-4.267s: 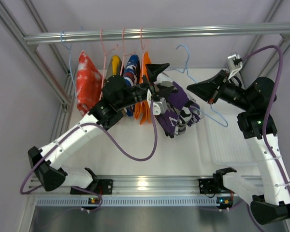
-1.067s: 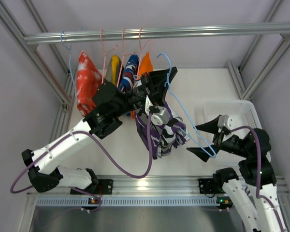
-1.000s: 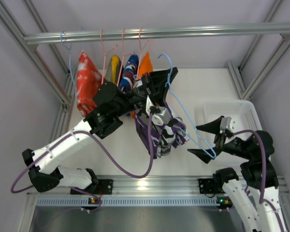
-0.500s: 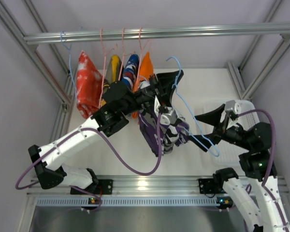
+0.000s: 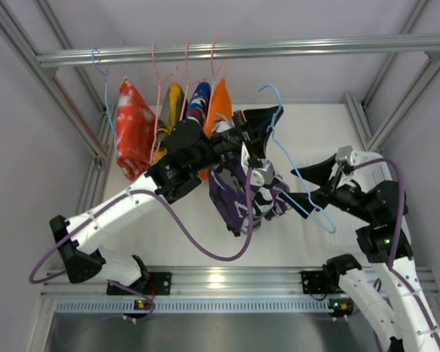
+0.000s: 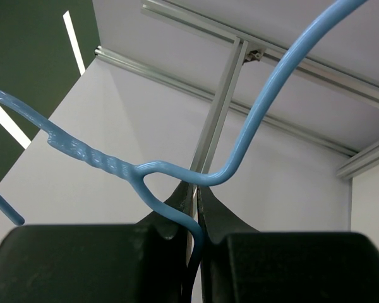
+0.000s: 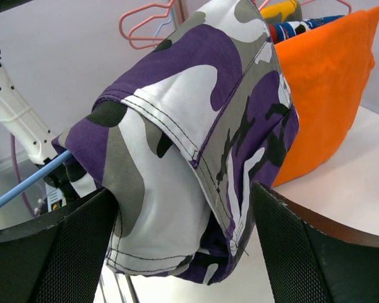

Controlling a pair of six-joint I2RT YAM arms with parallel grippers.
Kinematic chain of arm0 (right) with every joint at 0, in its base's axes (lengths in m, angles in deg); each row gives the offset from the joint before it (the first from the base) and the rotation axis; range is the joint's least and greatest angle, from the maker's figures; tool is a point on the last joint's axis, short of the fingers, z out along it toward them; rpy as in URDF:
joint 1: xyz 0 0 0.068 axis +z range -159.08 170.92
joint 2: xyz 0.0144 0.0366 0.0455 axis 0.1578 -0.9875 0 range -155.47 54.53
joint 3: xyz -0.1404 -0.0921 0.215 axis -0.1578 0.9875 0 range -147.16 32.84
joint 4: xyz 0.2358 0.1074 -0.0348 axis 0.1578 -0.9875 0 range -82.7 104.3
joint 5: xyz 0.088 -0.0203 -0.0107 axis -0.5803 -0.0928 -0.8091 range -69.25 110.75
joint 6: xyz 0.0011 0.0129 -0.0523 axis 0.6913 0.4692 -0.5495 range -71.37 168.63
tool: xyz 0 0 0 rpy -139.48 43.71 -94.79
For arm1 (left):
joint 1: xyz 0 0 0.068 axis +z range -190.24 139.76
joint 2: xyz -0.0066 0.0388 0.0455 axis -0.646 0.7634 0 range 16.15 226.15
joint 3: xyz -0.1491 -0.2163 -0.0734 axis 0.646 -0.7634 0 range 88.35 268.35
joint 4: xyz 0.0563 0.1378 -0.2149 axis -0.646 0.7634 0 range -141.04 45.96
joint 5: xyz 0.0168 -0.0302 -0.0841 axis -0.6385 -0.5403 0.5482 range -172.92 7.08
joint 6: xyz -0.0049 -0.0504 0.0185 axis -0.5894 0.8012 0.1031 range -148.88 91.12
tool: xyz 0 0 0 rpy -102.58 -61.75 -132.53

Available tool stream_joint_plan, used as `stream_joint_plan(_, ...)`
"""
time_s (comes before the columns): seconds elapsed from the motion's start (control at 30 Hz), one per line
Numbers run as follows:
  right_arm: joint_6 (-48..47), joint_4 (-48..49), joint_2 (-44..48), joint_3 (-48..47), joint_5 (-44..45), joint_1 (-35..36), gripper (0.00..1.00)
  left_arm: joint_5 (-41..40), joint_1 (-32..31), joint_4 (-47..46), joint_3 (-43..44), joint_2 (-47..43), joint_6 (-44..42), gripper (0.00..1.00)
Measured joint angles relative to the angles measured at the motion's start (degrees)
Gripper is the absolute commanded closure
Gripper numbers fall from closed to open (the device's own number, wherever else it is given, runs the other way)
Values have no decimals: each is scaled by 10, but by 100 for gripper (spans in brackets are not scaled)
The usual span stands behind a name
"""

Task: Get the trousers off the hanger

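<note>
The purple, white and black camouflage trousers (image 5: 238, 198) hang folded over a light-blue hanger (image 5: 293, 172) in mid-air. My left gripper (image 5: 260, 136) is shut on the hanger's neck; in the left wrist view the wire (image 6: 114, 167) runs down between the closed fingers of this gripper (image 6: 196, 189). My right gripper (image 5: 308, 187) reaches in from the right. In the right wrist view it (image 7: 184, 202) stands open, one finger on each side of the camouflage cloth (image 7: 177, 126). The orange trousers (image 5: 220, 106) hang on the rail, seen behind (image 7: 322, 82).
A metal rail (image 5: 242, 50) crosses the back, carrying pink hangers with a yellow garment (image 5: 174, 99) and a blue patterned one (image 5: 199, 99). A blue hanger (image 5: 103, 73) with a red-and-white garment hangs at far left. Slanted frame struts (image 5: 396, 95) stand on the right.
My right gripper has come down until its fingers bracket the camouflage trousers, and its jaws have narrowed a little. The left arm has shifted the hanger slightly up and right.
</note>
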Motion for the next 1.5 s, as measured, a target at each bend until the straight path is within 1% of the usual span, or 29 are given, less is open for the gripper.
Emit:
stream_joint_plan(0.2, -22, 9, -23, 0, 27, 28, 17, -7, 2, -2, 22, 28, -3, 100)
stream_joint_plan(0.33, -38, 8, -30, 0, 55, 33, 23, -15, 2, -14, 38, 55, -2, 100)
stream_joint_plan(0.37, -43, 8, -29, 1, 66, 33, 28, -15, 2, -17, 40, 59, -1, 100)
stream_joint_plan(0.47, -58, 8, -16, 10, 109, 34, 32, -14, 3, -19, 42, 62, 6, 100)
stream_joint_plan(0.6, -68, 12, 17, 37, 165, 35, 33, -8, 3, -21, 45, 61, 21, 100)
stream_joint_plan(0.73, -64, 30, 24, 60, 177, 35, 34, -4, 3, -21, 45, 59, 39, 100)
stream_joint_plan(0.8, -57, 54, 20, 72, 176, 35, 36, -2, 3, -21, 45, 57, 51, 100)
stream_joint_plan(0.9, -46, 90, 2, 82, 168, 35, 52, -3, 3, -16, 45, 49, 69, 100)
stream_joint_plan(0.93, -40, 105, -7, 83, 163, 35, 73, -3, 3, -10, 45, 46, 74, 100)
stream_joint_plan(0.97, -36, 119, -16, 83, 159, 36, 86, -5, 4, -3, 45, 40, 77, 100)
stream_joint_plan(1.0, -32, 130, -23, 82, 155, 36, 97, -7, 5, 5, 45, 35, 80, 100)
stream_joint_plan(1.03, -25, 141, -30, 82, 152, 36, 100, -10, 5, 10, 43, 27, 83, 100)
stream_joint_plan(1.13, -21, 149, -35, 76, 148, 36, 100, -15, 5, 21, 21, -3, 92, 100)
stream_joint_plan(1.23, -21, 141, -33, 60, 140, 34, 100, -10, 5, 41, -18, -45, 92, 100)
stream_joint_plan(1.37, -22, 121, -21, 41, 126, 33, 100, 14, 2, 65, -86, -109, 76, 100)
stream_joint_plan(1.5, -21, 91, -11, 16, 110, 33, 100, 38, -2, 82, -136, -153, 51, 100)
